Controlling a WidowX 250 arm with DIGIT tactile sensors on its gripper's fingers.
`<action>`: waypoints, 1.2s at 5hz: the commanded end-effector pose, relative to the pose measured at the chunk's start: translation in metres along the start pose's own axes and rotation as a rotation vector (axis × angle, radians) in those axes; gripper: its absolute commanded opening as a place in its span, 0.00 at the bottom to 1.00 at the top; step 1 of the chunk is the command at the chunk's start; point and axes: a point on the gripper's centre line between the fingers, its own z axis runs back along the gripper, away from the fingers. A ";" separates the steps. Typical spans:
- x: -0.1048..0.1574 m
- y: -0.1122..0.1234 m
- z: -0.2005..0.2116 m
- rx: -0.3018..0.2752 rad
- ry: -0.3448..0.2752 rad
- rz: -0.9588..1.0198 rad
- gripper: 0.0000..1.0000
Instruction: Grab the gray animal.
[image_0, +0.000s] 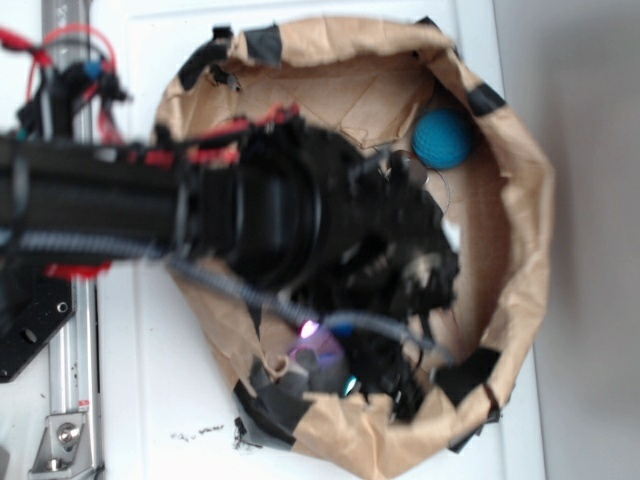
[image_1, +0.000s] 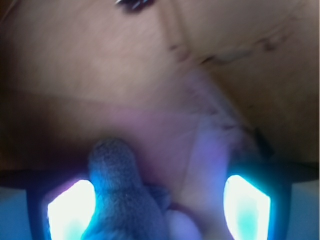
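The gray animal (image_1: 122, 195) is a fuzzy gray plush on brown paper. In the wrist view it lies between my two glowing fingertips, pressed against the left pad (image_1: 70, 210) and well apart from the right pad (image_1: 247, 207). My gripper (image_1: 159, 207) is open, its jaws standing wide on either side of the toy. In the exterior view the gripper (image_0: 325, 350) is lowered into the near part of the paper-lined bin. There the arm hides only part of the animal.
The crumpled brown paper bin (image_0: 520, 200) has raised walls patched with black tape. A teal-blue ball (image_0: 443, 138) rests at its far right, with a thin metal ring (image_0: 437, 185) just below it. A dark metal object (image_1: 132, 4) shows at the wrist view's top edge.
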 end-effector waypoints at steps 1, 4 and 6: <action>-0.023 0.007 -0.005 0.062 0.002 -0.072 0.00; 0.011 0.045 0.123 0.225 -0.386 -0.247 0.00; 0.004 0.065 0.187 0.247 -0.510 -0.333 0.00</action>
